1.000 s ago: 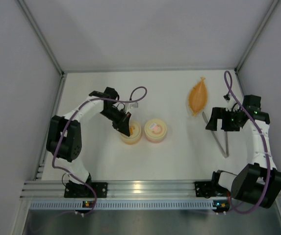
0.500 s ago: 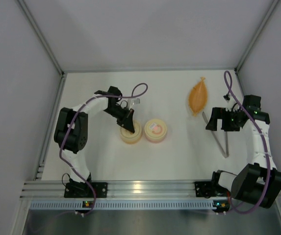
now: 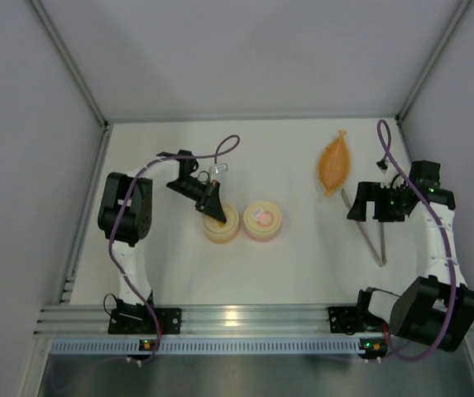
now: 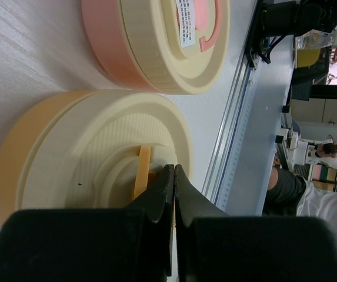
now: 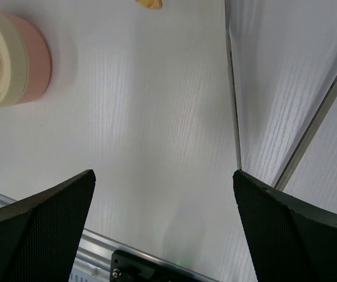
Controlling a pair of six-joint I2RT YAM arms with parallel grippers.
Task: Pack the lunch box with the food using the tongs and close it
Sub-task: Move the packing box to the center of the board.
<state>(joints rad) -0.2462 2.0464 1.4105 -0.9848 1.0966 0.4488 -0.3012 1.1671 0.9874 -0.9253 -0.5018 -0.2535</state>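
- Since a second ago the left arm's elbow and upper links have swung inward and now stand steeper, while the left gripper stays over the same lid; the right arm has not shifted.
- Its fingers are pressed tight together, tips at the cream lid of the orange lunch box, right beside an orange strip on that lid (whether they pinch it I cannot tell).
- The pink lunch box sits just beside it, lid also on.
- The right gripper hangs spread wide, holding nothing, above the white table.
- The tongs lie flat on the table, one end under that gripper.
- The leaf dish lies near the tongs' far end (the food is too small to make out).
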